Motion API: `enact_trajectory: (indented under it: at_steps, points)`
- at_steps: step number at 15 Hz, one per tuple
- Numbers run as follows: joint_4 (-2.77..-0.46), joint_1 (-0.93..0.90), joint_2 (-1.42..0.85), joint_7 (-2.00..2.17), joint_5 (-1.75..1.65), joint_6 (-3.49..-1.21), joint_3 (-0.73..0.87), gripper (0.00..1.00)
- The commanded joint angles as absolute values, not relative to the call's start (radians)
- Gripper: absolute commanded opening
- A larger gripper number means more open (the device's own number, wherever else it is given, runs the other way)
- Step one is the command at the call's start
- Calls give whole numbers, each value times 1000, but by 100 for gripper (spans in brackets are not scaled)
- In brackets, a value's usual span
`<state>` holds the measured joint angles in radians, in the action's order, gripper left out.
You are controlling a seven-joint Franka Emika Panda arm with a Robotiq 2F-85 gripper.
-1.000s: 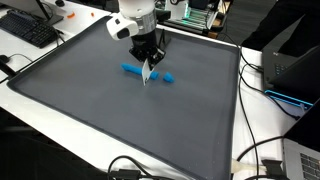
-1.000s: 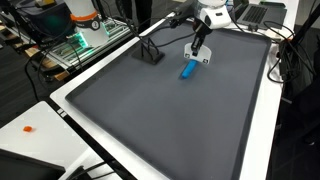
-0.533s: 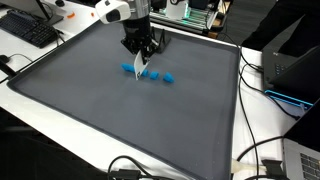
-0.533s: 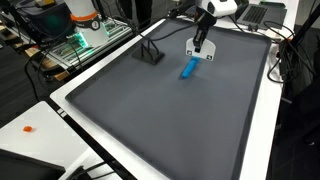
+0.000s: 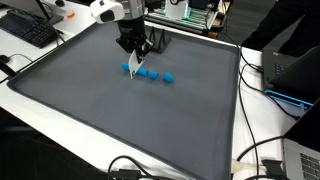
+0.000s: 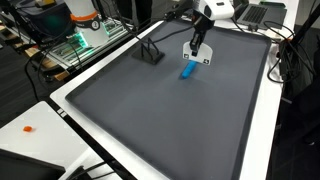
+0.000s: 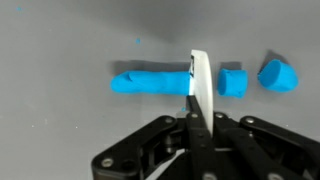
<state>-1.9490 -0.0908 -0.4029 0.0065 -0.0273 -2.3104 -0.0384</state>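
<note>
Gripper point(image 7: 198, 125) clamped shut on the white blade point(image 7: 199, 80), blade down on the blue roll point(image 7: 150, 82). Two pieces point(image 7: 233, 82) lie cut off, and most of the roll looks uncut.

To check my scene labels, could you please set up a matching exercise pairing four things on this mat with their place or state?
1. white blade
2. long blue roll
3. outermost blue piece
4. grey mat

a. beneath everything else
b. clamped in the shut hand
c. left of the white blade in the wrist view
d. farthest right in the wrist view

Pairs: 1-b, 2-c, 3-d, 4-a
</note>
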Motion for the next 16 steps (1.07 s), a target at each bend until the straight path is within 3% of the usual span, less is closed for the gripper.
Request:
enact_trajectory:
  at_steps: [1, 16]
  points:
    - [-1966, -88, -411, 5, -44, -2310, -38, 1]
    - [-1973, -85, -487, -2, -43, -2322, -41, 1]
